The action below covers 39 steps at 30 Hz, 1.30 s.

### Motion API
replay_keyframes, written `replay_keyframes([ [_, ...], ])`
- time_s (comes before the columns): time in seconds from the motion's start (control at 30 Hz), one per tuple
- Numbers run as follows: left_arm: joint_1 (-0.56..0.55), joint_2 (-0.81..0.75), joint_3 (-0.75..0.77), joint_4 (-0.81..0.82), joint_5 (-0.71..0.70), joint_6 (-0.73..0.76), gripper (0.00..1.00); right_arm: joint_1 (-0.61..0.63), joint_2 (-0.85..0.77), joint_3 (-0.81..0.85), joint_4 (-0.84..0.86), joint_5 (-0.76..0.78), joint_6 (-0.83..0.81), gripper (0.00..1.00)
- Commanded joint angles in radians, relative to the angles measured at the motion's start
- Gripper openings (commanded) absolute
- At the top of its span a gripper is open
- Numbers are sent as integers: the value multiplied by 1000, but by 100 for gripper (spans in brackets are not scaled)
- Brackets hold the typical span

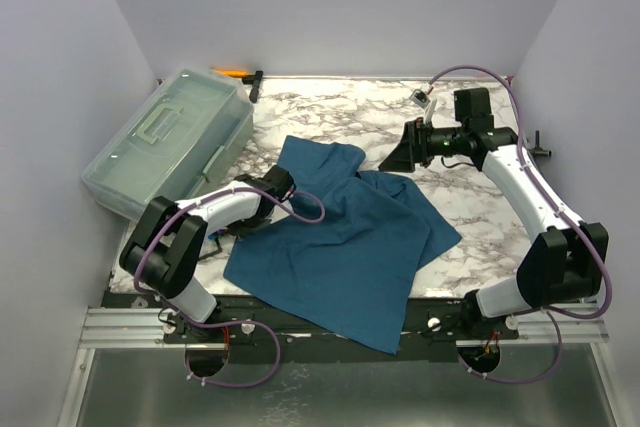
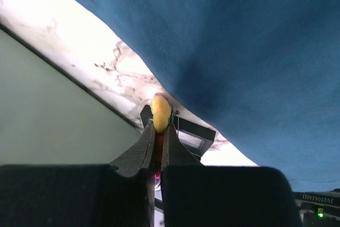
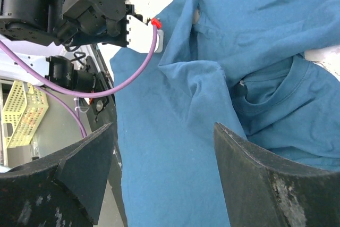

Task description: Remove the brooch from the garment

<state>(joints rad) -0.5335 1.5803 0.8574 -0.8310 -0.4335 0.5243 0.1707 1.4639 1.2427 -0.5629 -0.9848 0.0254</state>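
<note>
The garment (image 1: 350, 237) is a dark teal T-shirt lying crumpled across the marble table; it also fills the right wrist view (image 3: 212, 78) and the upper part of the left wrist view (image 2: 255, 41). My left gripper (image 2: 158, 128) is shut on the brooch (image 2: 161, 111), whose yellow tuft pokes out past the fingertips, with red showing between the fingers. It sits at the shirt's left edge (image 1: 283, 187); whether the brooch still touches the cloth I cannot tell. My right gripper (image 1: 398, 155) hovers open over the shirt's upper right, nothing between its fingers (image 3: 164, 131).
A translucent lidded box (image 1: 170, 137) stands at the back left, with an orange-handled tool (image 1: 235, 72) behind it. Grey walls close in the table on three sides. A yellow perforated basket (image 3: 21, 110) shows past the left arm's base.
</note>
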Motion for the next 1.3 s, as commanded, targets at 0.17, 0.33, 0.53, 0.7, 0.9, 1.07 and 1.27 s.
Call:
replay_keyframes([
  [0.17,-17,-85,77,0,73,-39,0,2,-56,-40,-2,14,-12,78],
  [0.33,-18,-211,115,-44,92,-40,0,3,-52,-58,53,-29,51,77],
  [0.53,-32,-284,93,-46,35,43,0,3,-13,-51,110,-43,102,77],
  [0.7,-44,-214,64,-60,-105,-44,0,3,2,-44,126,-48,115,77],
  [0.9,-51,-131,66,-72,-209,-176,0,4,-3,-40,106,-44,105,77],
  [1.07,-52,-104,34,-69,-257,-207,0,4,-5,-35,94,-37,97,77],
  [1.27,-53,-71,15,-62,-248,-274,0,4,-10,-37,92,-39,97,77],
])
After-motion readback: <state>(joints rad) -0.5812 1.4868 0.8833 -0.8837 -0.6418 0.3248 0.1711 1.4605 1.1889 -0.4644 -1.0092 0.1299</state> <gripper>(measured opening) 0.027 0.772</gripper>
